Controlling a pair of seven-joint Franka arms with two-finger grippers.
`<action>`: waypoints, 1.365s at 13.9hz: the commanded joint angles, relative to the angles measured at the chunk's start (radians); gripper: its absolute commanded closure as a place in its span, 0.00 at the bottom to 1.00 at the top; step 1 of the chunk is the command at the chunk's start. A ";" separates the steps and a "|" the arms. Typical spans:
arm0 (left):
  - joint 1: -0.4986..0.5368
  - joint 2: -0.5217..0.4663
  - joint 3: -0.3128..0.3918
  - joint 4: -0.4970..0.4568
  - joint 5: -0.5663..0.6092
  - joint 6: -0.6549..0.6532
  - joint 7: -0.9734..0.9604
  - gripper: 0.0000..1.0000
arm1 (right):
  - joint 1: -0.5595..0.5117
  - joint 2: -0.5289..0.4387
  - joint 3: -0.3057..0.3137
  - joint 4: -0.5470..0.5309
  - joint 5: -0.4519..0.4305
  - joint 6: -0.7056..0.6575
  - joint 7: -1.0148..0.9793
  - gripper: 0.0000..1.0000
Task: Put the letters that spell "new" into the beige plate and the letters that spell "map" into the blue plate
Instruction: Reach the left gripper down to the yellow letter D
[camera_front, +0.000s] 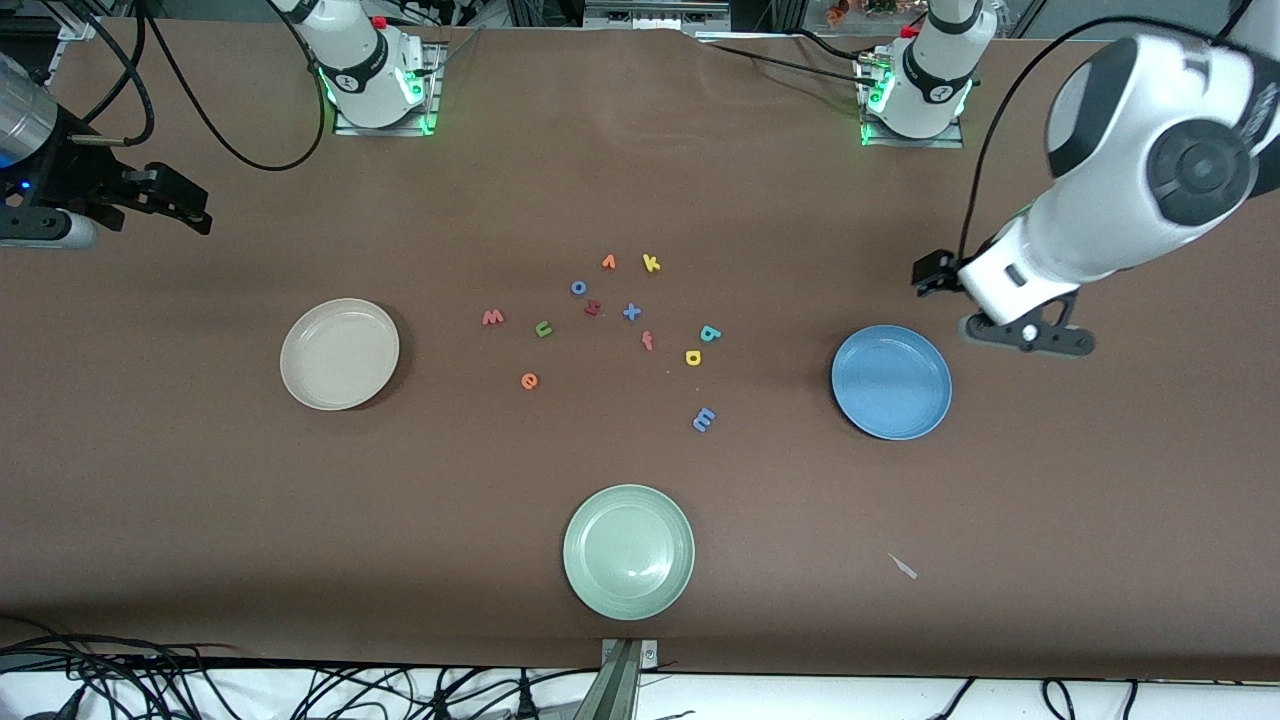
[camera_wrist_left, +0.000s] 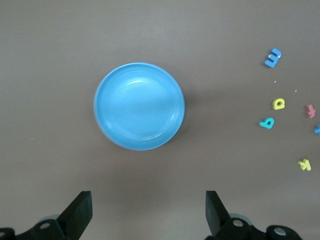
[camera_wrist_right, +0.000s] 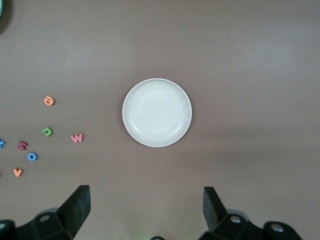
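The beige plate (camera_front: 339, 354) lies toward the right arm's end of the table and the blue plate (camera_front: 891, 381) toward the left arm's end. Between them lie the red-pink w (camera_front: 493, 317), green n (camera_front: 544, 328), orange e (camera_front: 529, 380), blue m (camera_front: 704, 419), yellow a (camera_front: 693, 357) and teal p (camera_front: 710, 333). My left gripper (camera_wrist_left: 149, 200) hangs open high over the table beside the blue plate (camera_wrist_left: 139, 106). My right gripper (camera_wrist_right: 146, 196) hangs open high over the table near the beige plate (camera_wrist_right: 157, 112). Neither holds anything.
A pale green plate (camera_front: 628, 551) sits nearer the front camera. Other letters lie among the group: blue o (camera_front: 578, 287), orange v (camera_front: 608, 262), yellow k (camera_front: 651, 263), a dark-red letter (camera_front: 592, 308), blue x (camera_front: 632, 312), pink f (camera_front: 647, 341). A small pale scrap (camera_front: 903, 566) lies near the front edge.
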 joint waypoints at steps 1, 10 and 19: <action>-0.093 0.186 0.003 0.157 -0.018 -0.013 -0.134 0.00 | -0.002 -0.004 0.005 0.010 -0.014 -0.006 0.009 0.00; -0.312 0.467 0.003 0.194 -0.028 0.325 -0.468 0.00 | -0.002 0.011 0.005 0.010 0.005 0.008 -0.005 0.00; -0.426 0.601 0.003 0.185 -0.018 0.495 -0.492 0.06 | 0.015 0.068 0.007 0.014 0.005 0.080 0.011 0.00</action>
